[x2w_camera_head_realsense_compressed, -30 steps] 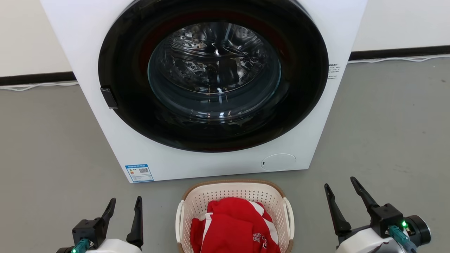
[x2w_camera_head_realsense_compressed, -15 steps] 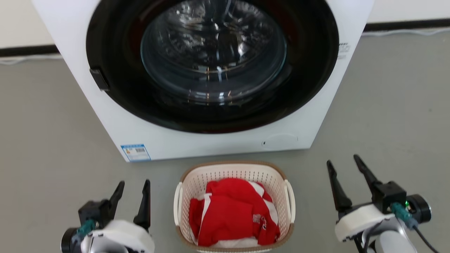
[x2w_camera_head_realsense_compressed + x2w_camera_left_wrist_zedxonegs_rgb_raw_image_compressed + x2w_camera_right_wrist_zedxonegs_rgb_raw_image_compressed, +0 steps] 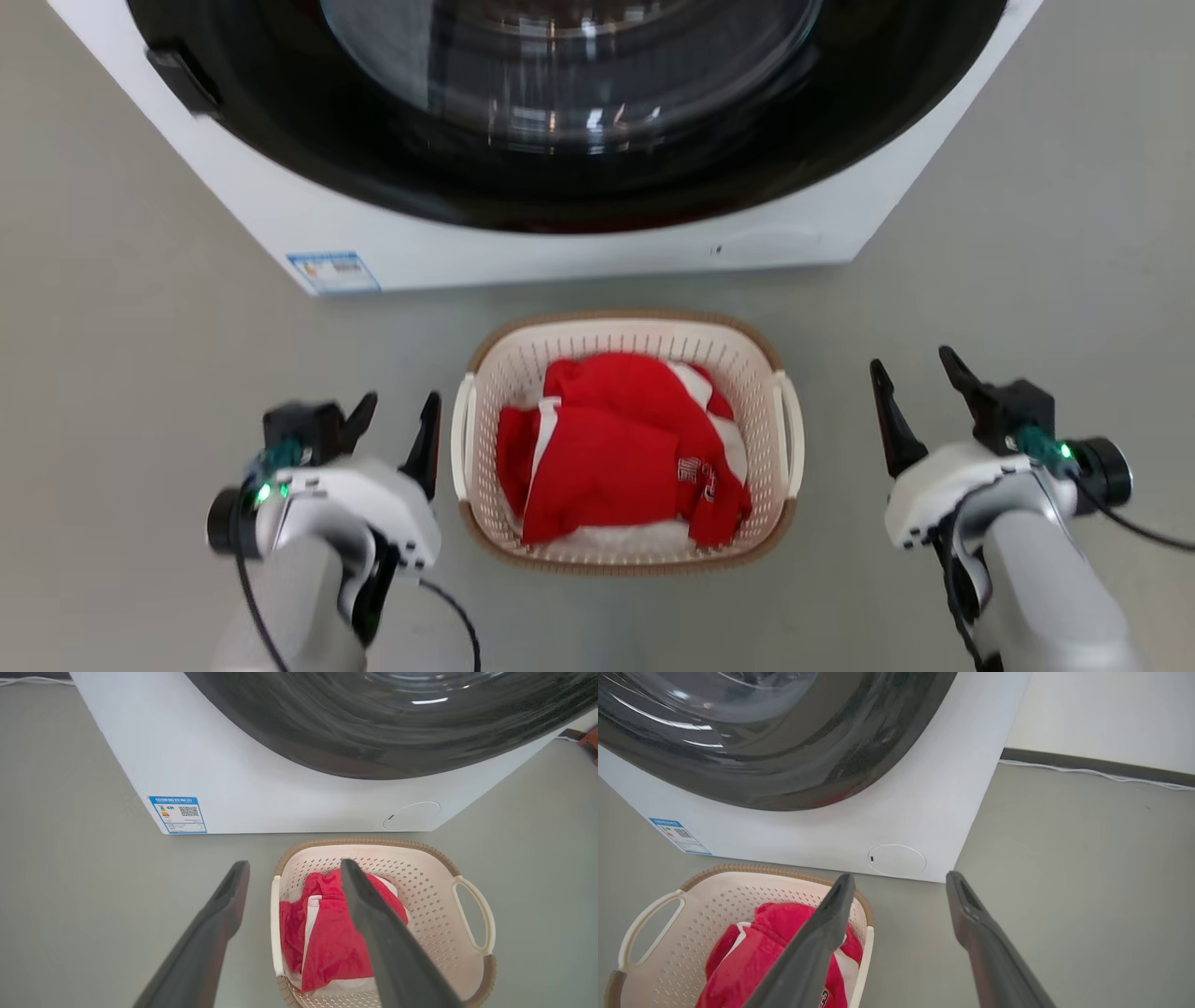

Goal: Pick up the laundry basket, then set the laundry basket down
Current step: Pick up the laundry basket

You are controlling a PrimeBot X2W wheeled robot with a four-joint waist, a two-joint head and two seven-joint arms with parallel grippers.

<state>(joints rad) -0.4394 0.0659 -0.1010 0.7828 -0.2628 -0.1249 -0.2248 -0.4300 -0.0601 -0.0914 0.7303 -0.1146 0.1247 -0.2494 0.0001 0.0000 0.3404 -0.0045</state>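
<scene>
Your left pincer (image 3: 401, 399) stands open, its two dark fingers spread and holding nothing. The basket (image 3: 624, 321) sits upright on the floor (image 3: 121, 373) just to that pincer's right. The pincer's inner finger (image 3: 427, 434) is just beside the basket's left handle (image 3: 458, 439); I cannot tell whether they touch. In your left wrist view the basket lies ahead and to the right of the fingers, and the right-hand finger crosses in front of what lies inside it.

Your right pincer (image 3: 910, 360) is open too, and empty. The basket lies to its left and apart from it, with bare floor between the pincer and the right handle (image 3: 794, 431). In your right wrist view the basket is low and to the left of the fingers, and the left-hand finger overlaps its rim.

So the basket rests between your two pincers, nearer the left one. A red garment (image 3: 607, 448) with white stripes is crumpled inside it. Ahead of both pincers, beyond the basket, stands the white washer (image 3: 579, 261) with its dark round door. A blue label (image 3: 333, 272) on its lower corner lies ahead of the left pincer.
</scene>
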